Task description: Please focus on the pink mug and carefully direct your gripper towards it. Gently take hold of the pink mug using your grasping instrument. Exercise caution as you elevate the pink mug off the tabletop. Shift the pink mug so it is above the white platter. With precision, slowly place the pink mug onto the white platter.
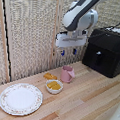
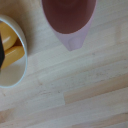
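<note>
The pink mug (image 1: 68,74) stands upright on the wooden table, its handle toward the exterior view's right. In the wrist view the pink mug (image 2: 68,20) shows from above with its handle pointing into the picture. My gripper (image 1: 68,52) hangs above the mug, well clear of it, with its two blue-tipped fingers apart and nothing between them. The white platter (image 1: 20,99) with its patterned rim lies at the front of the table toward the exterior view's left, with nothing on it. The fingers do not show clearly in the wrist view.
A small white bowl (image 1: 54,86) with orange contents sits just beside the mug, between it and the platter; it also shows in the wrist view (image 2: 10,60). An orange item (image 1: 49,76) lies behind the bowl. A black appliance (image 1: 106,50) stands at the exterior view's right.
</note>
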Tool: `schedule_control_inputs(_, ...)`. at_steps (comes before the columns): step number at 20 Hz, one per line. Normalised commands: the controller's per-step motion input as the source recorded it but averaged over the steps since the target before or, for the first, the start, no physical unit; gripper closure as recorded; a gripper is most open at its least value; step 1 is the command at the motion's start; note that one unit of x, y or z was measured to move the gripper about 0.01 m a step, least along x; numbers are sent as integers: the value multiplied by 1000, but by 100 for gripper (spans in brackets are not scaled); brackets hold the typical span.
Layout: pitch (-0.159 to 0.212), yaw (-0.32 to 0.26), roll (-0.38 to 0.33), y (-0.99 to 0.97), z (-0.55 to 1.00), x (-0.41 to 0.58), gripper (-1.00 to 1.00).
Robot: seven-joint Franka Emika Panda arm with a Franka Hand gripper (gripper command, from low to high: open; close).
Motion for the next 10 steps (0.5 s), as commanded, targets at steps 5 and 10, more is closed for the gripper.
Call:
schedule_control_inputs(5, 2, 18, -9, -259, -255, 55, -100)
schedule_control_inputs(10, 10, 20, -43, -198, -348, 11, -100)
